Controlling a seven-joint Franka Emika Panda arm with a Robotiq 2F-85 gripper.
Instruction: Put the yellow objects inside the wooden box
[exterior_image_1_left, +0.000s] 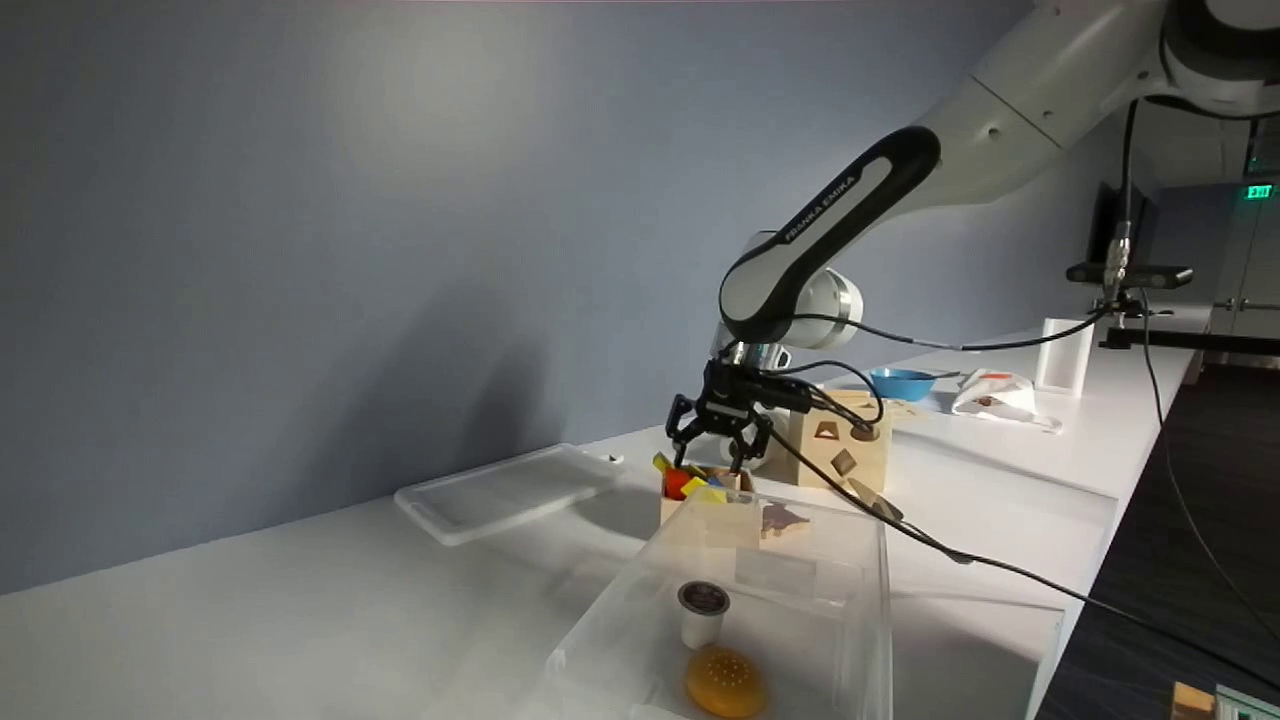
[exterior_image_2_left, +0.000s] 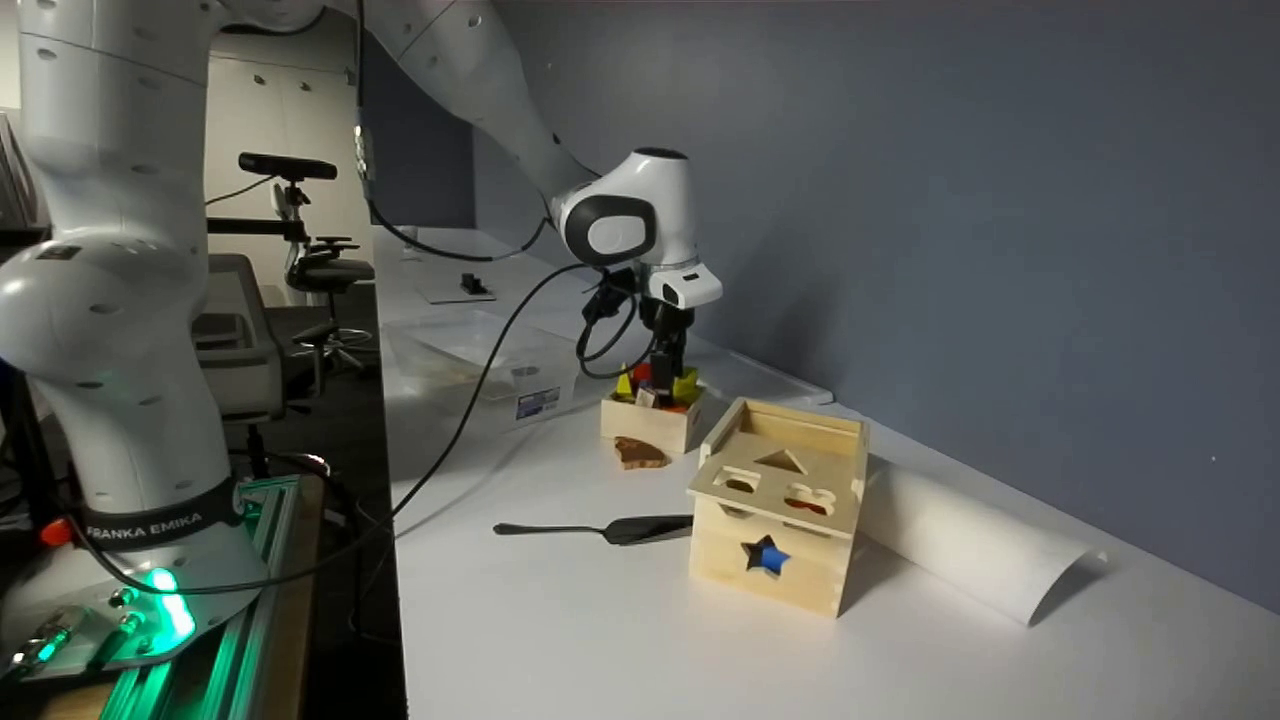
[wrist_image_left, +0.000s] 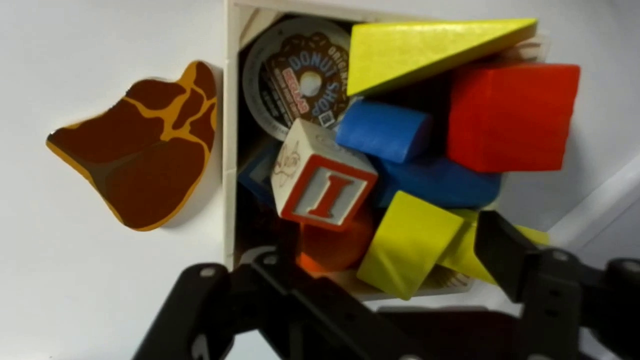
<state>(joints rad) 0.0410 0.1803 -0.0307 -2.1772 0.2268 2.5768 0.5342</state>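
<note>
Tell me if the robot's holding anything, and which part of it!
Nothing is held: the jaws stand wide apart over the wooden box, and the yellow block showing between them in the wrist view isn't gripped.

Shape sorter (exterior_image_2_left: 770, 522): pale wooden cube, star cut-out in the side, on the worktop (exterior_image_2_left: 560, 640).
Spatula (exterior_image_2_left: 630, 530): black, lying flat, blade toward the shape sorter.
Sheet (exterior_image_2_left: 960, 535): white, curled, beside the shape sorter.
Toy steak (wrist_image_left: 150, 150): brown, orange-edged, lying flat.
Letter block (wrist_image_left: 322, 172): tilted, red-framed I showing.
Bin (exterior_image_1_left: 815, 645): clear plastic; inside, an upright coffee pod (exterior_image_1_left: 703, 612) and a seeded bun (exterior_image_1_left: 725, 682).
Lid (exterior_image_1_left: 510, 495): translucent, lying near the wall (exterior_image_1_left: 450, 250).
Bowl (exterior_image_1_left: 898, 386): blue, behind the shape sorter in an exterior view.
</note>
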